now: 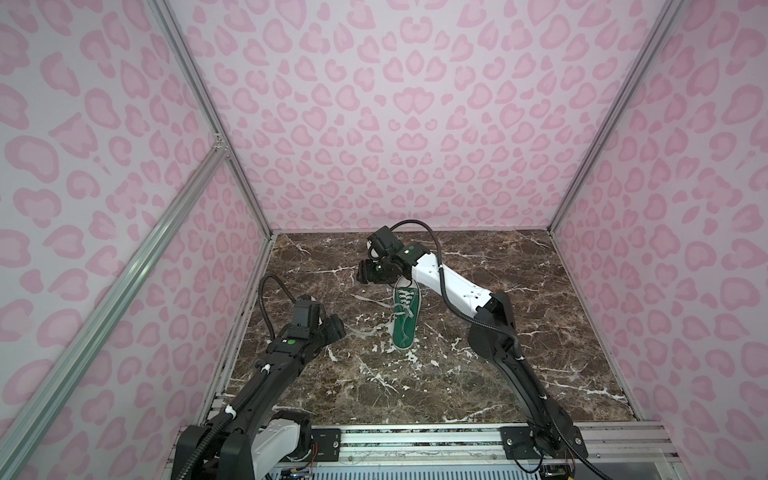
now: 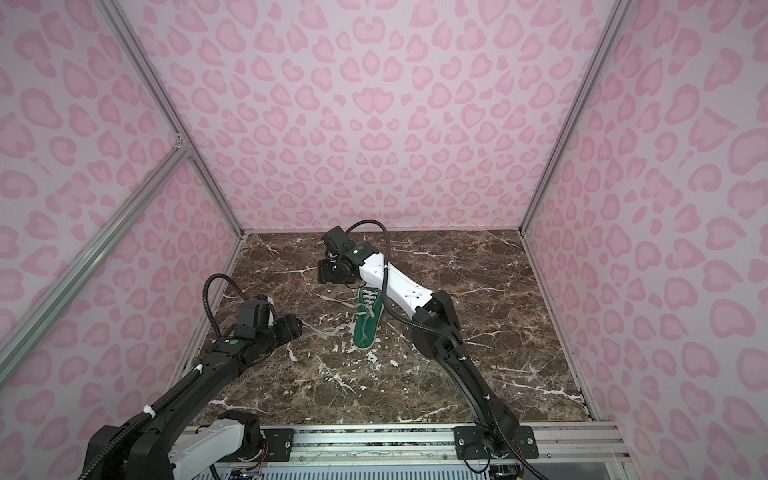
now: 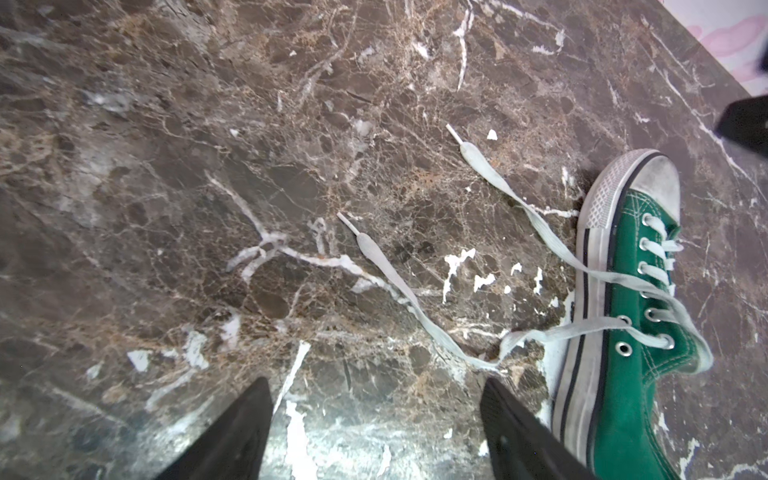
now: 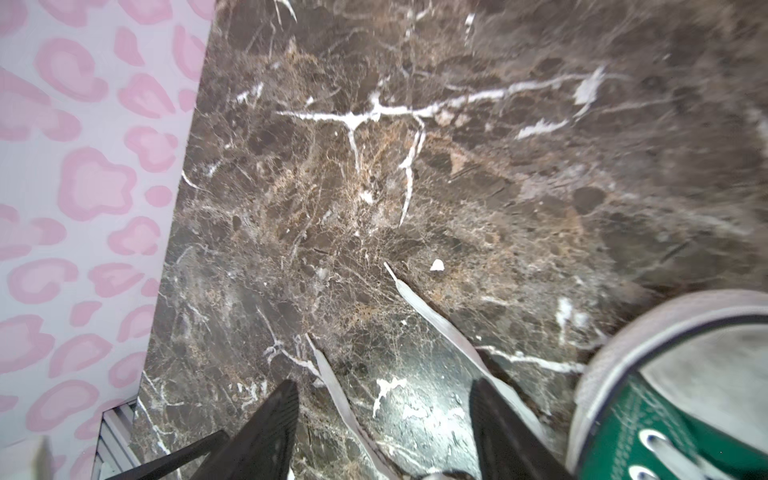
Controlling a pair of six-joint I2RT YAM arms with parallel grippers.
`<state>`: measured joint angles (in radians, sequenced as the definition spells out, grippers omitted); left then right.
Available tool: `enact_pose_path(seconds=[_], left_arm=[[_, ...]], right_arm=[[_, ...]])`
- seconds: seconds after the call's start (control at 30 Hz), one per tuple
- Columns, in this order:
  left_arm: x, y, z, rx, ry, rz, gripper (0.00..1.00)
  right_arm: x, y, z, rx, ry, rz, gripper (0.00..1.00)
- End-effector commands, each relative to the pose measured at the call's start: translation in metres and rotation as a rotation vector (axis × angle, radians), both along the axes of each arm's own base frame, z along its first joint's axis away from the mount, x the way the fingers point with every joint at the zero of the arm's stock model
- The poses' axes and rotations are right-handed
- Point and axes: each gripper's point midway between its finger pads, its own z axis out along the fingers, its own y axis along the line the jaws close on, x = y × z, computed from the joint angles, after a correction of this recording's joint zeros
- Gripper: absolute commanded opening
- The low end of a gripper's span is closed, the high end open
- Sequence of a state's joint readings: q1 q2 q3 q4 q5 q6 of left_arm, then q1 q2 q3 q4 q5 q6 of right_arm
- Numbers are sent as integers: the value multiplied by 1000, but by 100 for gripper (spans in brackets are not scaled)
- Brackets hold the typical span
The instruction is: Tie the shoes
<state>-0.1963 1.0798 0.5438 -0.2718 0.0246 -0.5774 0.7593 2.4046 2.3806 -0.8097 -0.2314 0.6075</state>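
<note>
Both lace ends (image 3: 372, 251) lie loose mid-frame beside the green sneaker (image 3: 631, 386), so our left gripper (image 3: 374, 382) and right gripper (image 4: 383, 384) hover spread, empty, ready to pinch.

counter (image 1: 478, 386): brown marble, white veins | on it: green sneaker (image 1: 404, 332), resting on its sole near the middle, toe toward the back wall | laces (image 3: 390, 282): untied, both ends trailing flat on the counter beside the sneaker
</note>
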Motion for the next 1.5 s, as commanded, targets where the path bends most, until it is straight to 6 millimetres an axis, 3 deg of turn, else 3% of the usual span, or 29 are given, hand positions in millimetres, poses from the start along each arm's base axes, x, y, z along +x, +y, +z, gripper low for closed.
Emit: enact_pose_path(seconds=[0.0, 0.1, 0.4, 0.77, 0.97, 1.03, 1.23, 1.47], left_arm=[[2, 1, -3, 39, 35, 18, 77], [2, 7, -13, 79, 94, 60, 72], [26, -7, -27, 66, 145, 78, 59], [46, -28, -47, 184, 179, 50, 52], [49, -28, -62, 245, 220, 49, 38], [49, -27, -63, 260, 224, 46, 29], [56, -31, -46, 306, 185, 22, 10], [80, -55, 23, 439, 42, -85, 7]], right_arm=[[4, -27, 11, -18, -16, -52, 67], [4, -55, 32, 15, -49, -101, 66], [-8, -150, 34, -16, -47, -221, 66], [-29, -224, 22, -54, -14, -298, 66], [-44, -258, 18, -65, -3, -338, 66], [-50, -268, 17, -66, 2, -352, 66], [-63, -295, 18, -61, 0, -397, 66], [-78, -317, 21, -44, -7, -433, 66]])
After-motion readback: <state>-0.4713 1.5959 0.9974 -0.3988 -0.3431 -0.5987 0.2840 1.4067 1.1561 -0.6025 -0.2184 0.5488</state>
